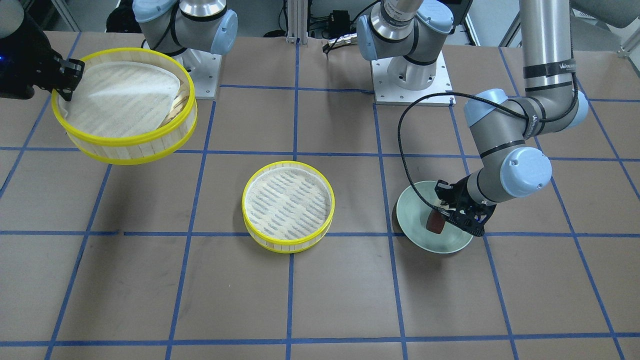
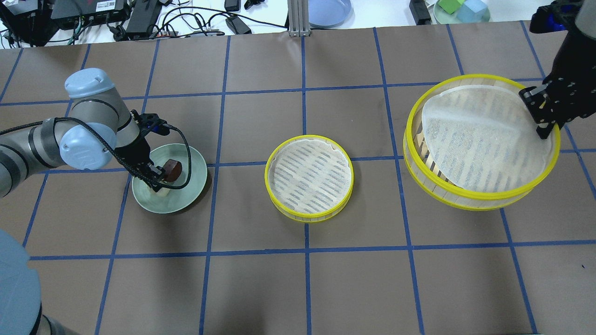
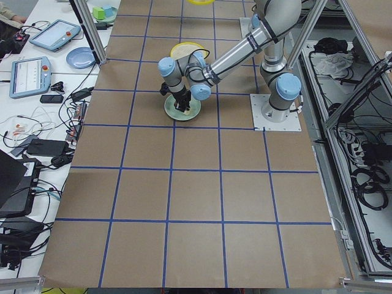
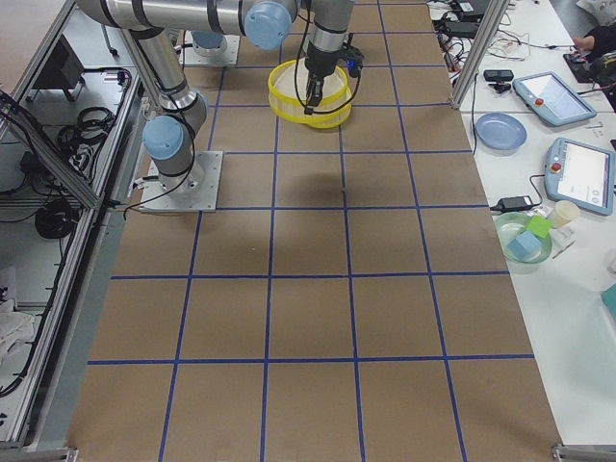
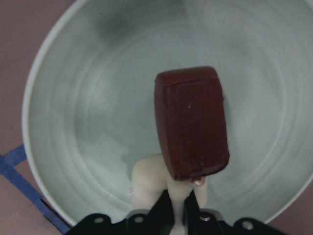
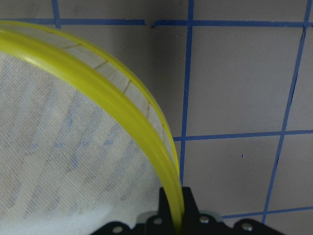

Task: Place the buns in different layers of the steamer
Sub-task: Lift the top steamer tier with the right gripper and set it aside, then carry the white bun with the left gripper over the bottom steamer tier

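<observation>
The right gripper [image 2: 541,131] is clamped on the yellow rim of the upper steamer layer [image 2: 484,149], holding it tilted above the counter [image 2: 307,288]. The lower layer [image 2: 309,177] sits mid-counter with no bun in it. Over the green plate [image 2: 193,179], the left gripper [image 5: 177,210] is narrow, seemingly pinching the cream bun [image 5: 146,183], with the brown bun [image 5: 191,122] touching it. Both look soft and light, so squeeze their sides gently.

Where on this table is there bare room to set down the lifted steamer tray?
Bare table shows between the green plate and the centre tray, between that tray and the lifted tray in the right gripper, and across the row nearest the robot. Crowded: the plate, where the left gripper pinches the cream bun by the brown bun.
</observation>
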Motion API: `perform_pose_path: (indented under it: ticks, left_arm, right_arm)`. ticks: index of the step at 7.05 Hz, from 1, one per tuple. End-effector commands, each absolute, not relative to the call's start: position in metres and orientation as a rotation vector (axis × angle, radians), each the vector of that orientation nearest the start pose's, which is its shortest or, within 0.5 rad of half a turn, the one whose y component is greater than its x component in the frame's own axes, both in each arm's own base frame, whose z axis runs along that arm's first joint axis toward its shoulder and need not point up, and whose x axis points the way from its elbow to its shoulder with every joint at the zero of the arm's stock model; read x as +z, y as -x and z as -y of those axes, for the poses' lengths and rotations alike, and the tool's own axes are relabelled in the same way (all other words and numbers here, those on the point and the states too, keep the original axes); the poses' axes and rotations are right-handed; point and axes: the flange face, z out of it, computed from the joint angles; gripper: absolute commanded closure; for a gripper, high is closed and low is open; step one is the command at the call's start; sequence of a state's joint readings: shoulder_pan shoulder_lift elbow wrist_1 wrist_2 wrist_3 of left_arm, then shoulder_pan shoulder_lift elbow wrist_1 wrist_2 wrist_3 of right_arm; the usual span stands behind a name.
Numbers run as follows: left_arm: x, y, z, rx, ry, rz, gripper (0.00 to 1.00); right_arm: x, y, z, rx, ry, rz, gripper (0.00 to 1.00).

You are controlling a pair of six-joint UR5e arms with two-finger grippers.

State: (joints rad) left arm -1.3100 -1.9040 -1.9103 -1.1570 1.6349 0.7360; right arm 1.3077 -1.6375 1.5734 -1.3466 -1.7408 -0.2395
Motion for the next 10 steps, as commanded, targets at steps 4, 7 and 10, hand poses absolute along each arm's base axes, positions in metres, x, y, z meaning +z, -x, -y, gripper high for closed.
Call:
perform_pose_path:
  ticks: [4, 7, 10]
  left_arm:
    - [0.392, -0.003, 0.532, 0.371, -0.776, -3.066, 1.00]
    - [0.475, 0.111, 0.506, 0.221, -0.753, -3.019, 1.00]
    - [0.450, 0.259, 0.497, 0.041, -0.753, -3.130, 1.00]
  right_arm:
    - [0.507, 0.006, 0.455, 0.266, -0.060, -3.214, 1.00]
    - [0.507, 0.006, 0.455, 0.264, -0.055, -3.215, 1.00]
    - [0.507, 0.006, 0.455, 0.264, -0.055, -3.215, 1.00]
